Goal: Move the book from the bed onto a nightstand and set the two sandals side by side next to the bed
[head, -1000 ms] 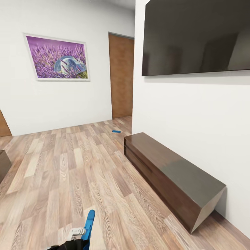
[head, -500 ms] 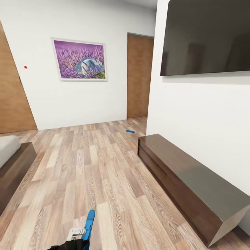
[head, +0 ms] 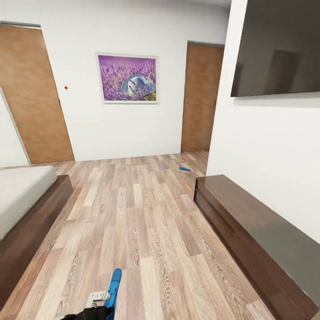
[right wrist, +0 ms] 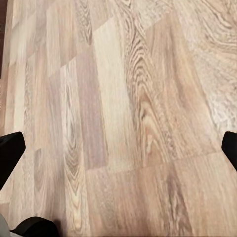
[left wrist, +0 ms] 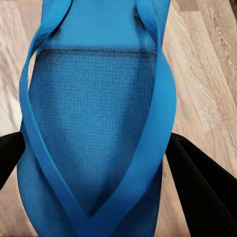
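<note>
Left claw clamped on blue sandal, carried over plank floor for setting beside bed at left. Second sandal lay far off near door. Right claw fingers apart, empty. Book unseen.

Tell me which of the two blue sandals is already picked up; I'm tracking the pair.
The sandal held between the left gripper jaws. The other sandal lies on the wood floor by the far door.

The bed lies left, a low cabinet right; one sandal lies on the floor near the far door.
</note>
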